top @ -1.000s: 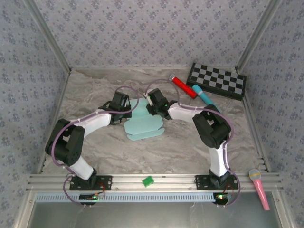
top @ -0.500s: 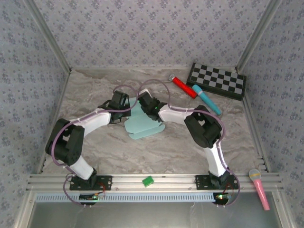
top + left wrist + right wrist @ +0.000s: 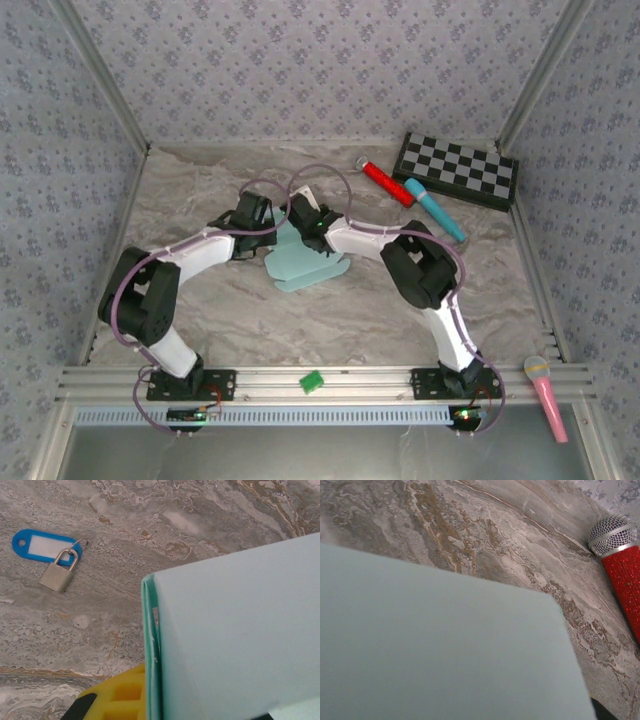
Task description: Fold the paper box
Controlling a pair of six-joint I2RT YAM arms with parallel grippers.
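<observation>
The paper box is a pale blue card sheet lying mid-table, its far edge lifted between the two grippers. My left gripper is at the sheet's far left corner. In the left wrist view its yellow finger presses against the doubled card edge, so it is shut on the paper box. My right gripper sits close beside it at the far edge. In the right wrist view a flat panel of the paper box covers the fingers, so their state is hidden.
A red microphone, a blue marker and a checkerboard lie at the back right. A padlock with a blue key tag lies beyond the box. A pink microphone and a green piece rest on the front rail.
My right gripper has moved left, close to the left gripper. The paper box has shifted and bunched narrower under them. The left arm has hardly moved.
</observation>
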